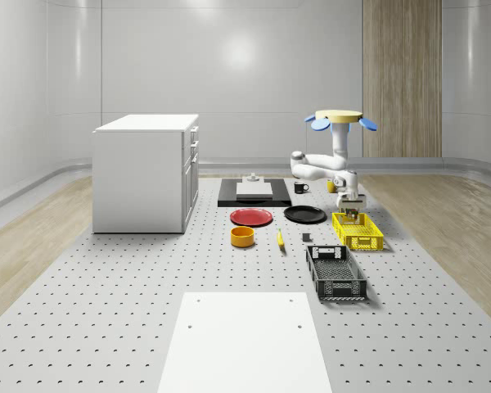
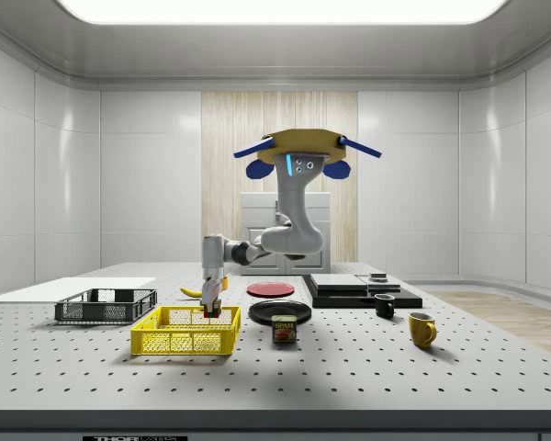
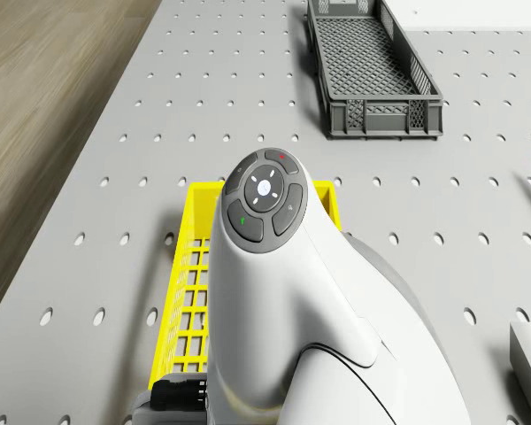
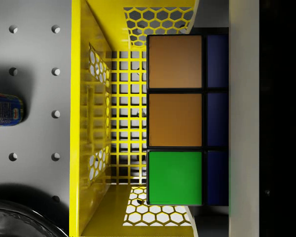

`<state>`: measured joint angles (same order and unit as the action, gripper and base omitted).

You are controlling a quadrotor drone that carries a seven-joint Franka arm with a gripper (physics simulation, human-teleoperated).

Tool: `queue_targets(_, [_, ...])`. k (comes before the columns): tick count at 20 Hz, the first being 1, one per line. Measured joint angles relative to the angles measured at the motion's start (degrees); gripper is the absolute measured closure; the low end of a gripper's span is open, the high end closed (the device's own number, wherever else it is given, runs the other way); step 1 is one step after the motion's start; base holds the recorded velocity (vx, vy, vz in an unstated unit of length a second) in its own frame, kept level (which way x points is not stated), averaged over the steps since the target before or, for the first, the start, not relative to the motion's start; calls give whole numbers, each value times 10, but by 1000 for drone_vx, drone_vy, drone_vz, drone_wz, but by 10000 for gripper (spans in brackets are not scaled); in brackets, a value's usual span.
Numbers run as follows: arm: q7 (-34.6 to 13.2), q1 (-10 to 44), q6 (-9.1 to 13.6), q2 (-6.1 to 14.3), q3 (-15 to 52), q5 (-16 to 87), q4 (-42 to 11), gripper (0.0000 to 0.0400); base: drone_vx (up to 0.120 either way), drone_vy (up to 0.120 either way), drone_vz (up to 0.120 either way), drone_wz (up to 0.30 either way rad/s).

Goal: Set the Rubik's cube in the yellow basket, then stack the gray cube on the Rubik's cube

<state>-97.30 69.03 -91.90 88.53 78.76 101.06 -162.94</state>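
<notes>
The drone point(image 1: 339, 119) hovers above the table behind the yellow basket point(image 1: 358, 232), and its white arm point(image 3: 283, 292) reaches down over the basket. The gripper point(image 2: 211, 301) hangs at the basket's point(image 2: 185, 331) rim height, shut on the Rubik's cube point(image 2: 214, 310). In the wrist view the Rubik's cube point(image 4: 175, 118) shows orange, green and blue squares, with the yellow basket's mesh floor point(image 4: 128, 118) beneath it. A small gray cube point(image 1: 307, 237) lies on the table between the banana point(image 1: 280, 238) and the basket.
A gray crate point(image 1: 335, 273) stands in front of the basket. A black plate point(image 1: 304, 214), red plate point(image 1: 251, 216) and orange bowl point(image 1: 242, 237) lie toward the whole-scene view's left. A Spam can point(image 2: 285, 329) sits beside the basket. A white cabinet point(image 1: 147, 172) stands far left.
</notes>
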Motion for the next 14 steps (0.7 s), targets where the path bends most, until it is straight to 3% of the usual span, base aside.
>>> queue_targets(1, [0,0,0,0,0,0,0,75,120,0,-120,0])
queue_targets(7, [0,1,-3,3,0,-1,0,75,113,0,0,0])
queue_targets(14, [-1,7,-20,6,-41,37,9,75,0,0,0,0])
